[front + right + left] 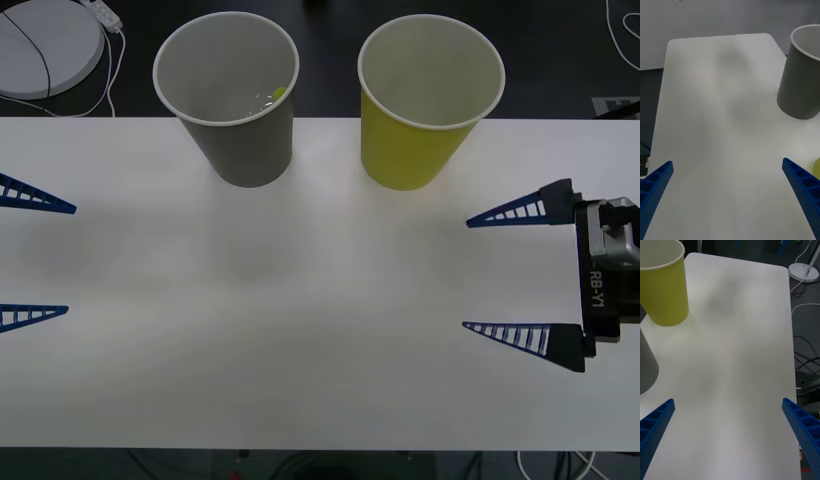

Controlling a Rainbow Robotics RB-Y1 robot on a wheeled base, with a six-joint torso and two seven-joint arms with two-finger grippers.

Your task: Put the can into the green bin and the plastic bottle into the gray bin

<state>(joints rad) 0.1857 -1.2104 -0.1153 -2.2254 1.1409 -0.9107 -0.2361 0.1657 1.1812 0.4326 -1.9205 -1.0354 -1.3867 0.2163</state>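
Note:
The gray bin (240, 110) stands upright at the back of the table, left of centre. Inside it, against the wall, I see a bit of clear plastic and a lime-green cap: the plastic bottle (274, 97). The green bin (420, 110) stands upright to its right; what I see of its inside is white. The can is out of view. My left gripper (70, 260) is open at the table's left edge, and my right gripper (465, 274) is open at the right side, both holding nothing. The wrist views show the gray bin (801, 82) and the green bin (664, 292) ahead of the open fingers.
The white table (320, 380) stretches bare between the grippers and the bins. Behind it at the back left lies a round white base (45, 45) with a cable. Cables and a lamp foot (803, 272) lie on the dark floor beyond the table's edge.

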